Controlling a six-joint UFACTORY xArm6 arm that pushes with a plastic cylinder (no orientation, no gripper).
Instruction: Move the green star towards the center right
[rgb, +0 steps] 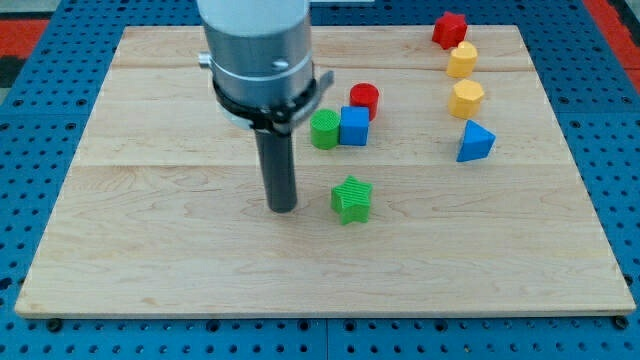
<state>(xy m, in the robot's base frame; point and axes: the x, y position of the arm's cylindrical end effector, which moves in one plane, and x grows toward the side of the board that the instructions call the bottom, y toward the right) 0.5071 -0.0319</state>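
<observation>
Green star lies near the middle of the wooden board, nearest the view's bottom of all the blocks, with my tip just to its left, close beside it but apart; the rod has no jaws and holds nothing. Farther up sit a green cylinder touching a blue cube, with a red cylinder just behind the cube. On the view's right, running upward, are a blue triangular block, a yellow hexagonal block, a second yellow block and a red star.
</observation>
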